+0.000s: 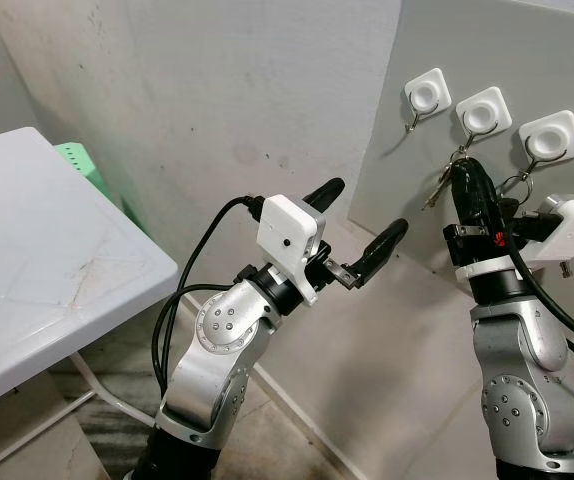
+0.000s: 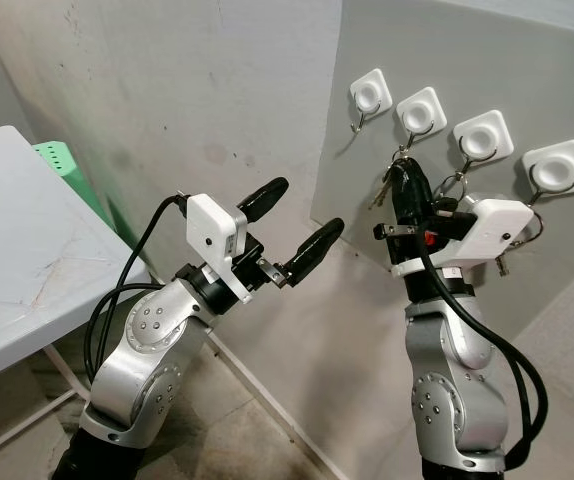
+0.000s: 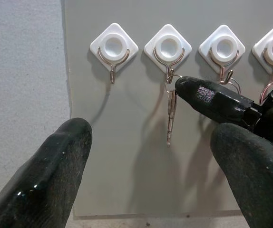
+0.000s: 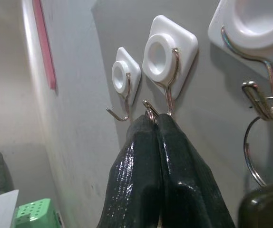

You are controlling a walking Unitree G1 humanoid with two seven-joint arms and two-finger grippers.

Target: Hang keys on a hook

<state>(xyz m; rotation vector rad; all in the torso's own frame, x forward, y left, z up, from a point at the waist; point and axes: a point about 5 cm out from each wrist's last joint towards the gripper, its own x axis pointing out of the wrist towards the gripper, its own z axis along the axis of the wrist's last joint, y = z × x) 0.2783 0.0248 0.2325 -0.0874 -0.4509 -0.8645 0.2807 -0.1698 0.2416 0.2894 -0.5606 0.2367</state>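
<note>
A row of white square hooks is stuck on a grey panel (image 1: 407,200). The keys (image 3: 171,114) hang straight down from a small ring (image 4: 149,110) at the wire tip of the second hook (image 3: 168,47). My right gripper (image 4: 153,118) reaches up to that hook and is shut on the ring, fingertips pressed together just under the hook's (image 4: 167,57) wire. Whether the ring sits over the wire tip I cannot tell. My left gripper (image 1: 367,207) is open in mid-air, left of the panel and pointing at it, holding nothing.
The first hook (image 1: 427,95) is bare. A larger ring (image 1: 517,183) hangs from the third hook (image 1: 551,137), close beside my right wrist. A white table (image 1: 47,260) stands at the left, with a green basket (image 1: 82,165) behind it against the wall.
</note>
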